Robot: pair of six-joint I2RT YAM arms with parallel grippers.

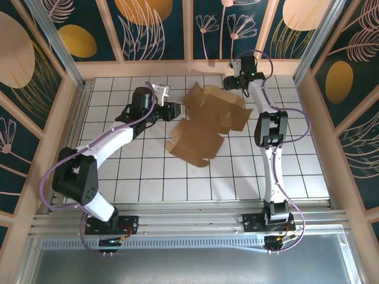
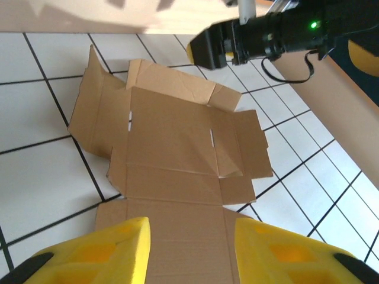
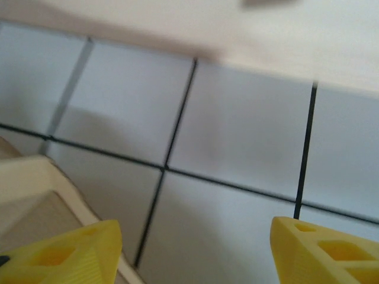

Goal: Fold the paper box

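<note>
On white tiles [image 1: 148,177], plain brown paper box [image 1: 195,142].

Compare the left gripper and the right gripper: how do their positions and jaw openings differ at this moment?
The left gripper is just left of the paper box; the right gripper is over bare white tiles, with the box's edge beside it. The left jaws stand moderately apart; the right jaws stand wider. Both are open, hold nothing, and have yellow fingers.
</note>
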